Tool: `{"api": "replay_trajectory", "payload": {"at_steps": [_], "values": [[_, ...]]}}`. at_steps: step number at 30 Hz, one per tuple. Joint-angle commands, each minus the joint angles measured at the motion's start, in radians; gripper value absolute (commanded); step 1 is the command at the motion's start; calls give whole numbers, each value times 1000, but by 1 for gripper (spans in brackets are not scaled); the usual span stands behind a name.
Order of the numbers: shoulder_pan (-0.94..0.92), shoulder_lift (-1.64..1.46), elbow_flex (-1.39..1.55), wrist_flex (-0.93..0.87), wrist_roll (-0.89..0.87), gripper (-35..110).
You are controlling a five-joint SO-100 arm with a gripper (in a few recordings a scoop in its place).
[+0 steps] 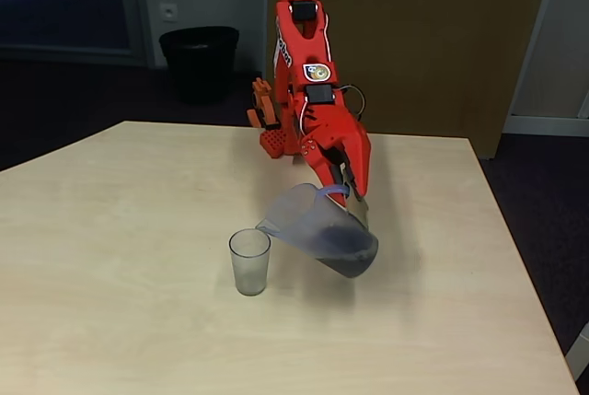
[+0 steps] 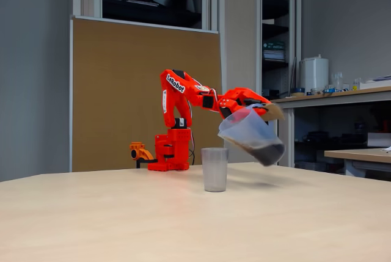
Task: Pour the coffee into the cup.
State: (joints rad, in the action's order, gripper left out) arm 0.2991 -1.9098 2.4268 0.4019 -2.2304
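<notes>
At frame centre your claw [image 1: 345,191] gripped the tilted jug [image 1: 322,229] by its handle, spout just above the cup [image 1: 249,261]; tipping faster risked coffee [image 1: 350,249] overshooting onto the table [image 1: 110,229].

Pale wood table [image 1: 110,321] (matte): cup [image 1: 249,261], arm base [image 2: 171,155].

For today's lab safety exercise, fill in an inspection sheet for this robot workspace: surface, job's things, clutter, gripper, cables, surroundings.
Surface: pale wood table, bare and dry.
Job's things: empty cup upright; jug tilted, spout toward the cup; coffee low in the jug, none pouring yet.
Clutter: nothing seen.
Gripper: gripper shut on the jug's handle, holding it off the table.
Cables: black cable looped on the arm.
Surroundings: black bin behind the table; brown board; shelves.
</notes>
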Motion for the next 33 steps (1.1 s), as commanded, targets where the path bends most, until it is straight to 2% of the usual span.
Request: {"api": "replay_trajectory", "payload": {"at_steps": [1,33], "values": [[-11,-48,-69,5,-31,0],[-20,37,-95,92,-124,0]]}}
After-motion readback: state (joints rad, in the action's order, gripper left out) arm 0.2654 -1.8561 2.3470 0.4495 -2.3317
